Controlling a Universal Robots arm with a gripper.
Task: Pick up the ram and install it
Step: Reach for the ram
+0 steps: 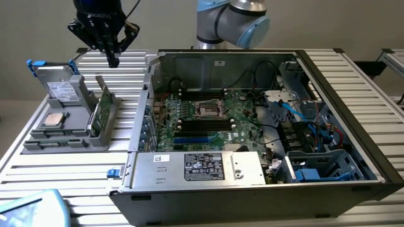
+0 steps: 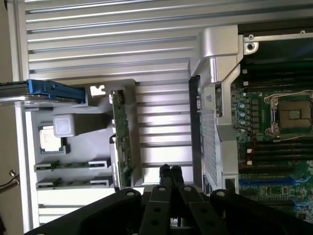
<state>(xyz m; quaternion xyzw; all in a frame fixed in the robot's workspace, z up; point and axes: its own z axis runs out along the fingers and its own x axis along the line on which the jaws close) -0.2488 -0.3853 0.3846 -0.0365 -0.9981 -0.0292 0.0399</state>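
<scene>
Claw (image 1: 113, 60) closed, its two slim black fingers pressed together with nothing between them; I see it hanging point-down above the far end of the grey plastic holder (image 1: 63, 142) on the exterior view's left. From the wrist view the joined tips (image 2: 170, 172) sit well to the right of the ram (image 2: 121, 142), apart from it, over bare ribbed metal. The ram (image 1: 101, 111) is a thin green board standing on its long edge in a slot of the holder, not yet in the computer. Flat in the same holder lies a square silver processor chip (image 1: 52, 120), and a silver drive box (image 1: 60, 87) with blue tabs leans upright at the far end. The surface (image 1: 38, 170) is slatted aluminium with long straight grooves. To the right stands the open case (image 1: 353, 142), a dark metal box with its green motherboard (image 1: 221, 127), the square socket (image 1: 209, 109) and a labelled power supply (image 1: 202, 168) exposed. The arm's (image 1: 233, 19) rounded grey and pale-blue joint rises behind the case's far wall.
</scene>
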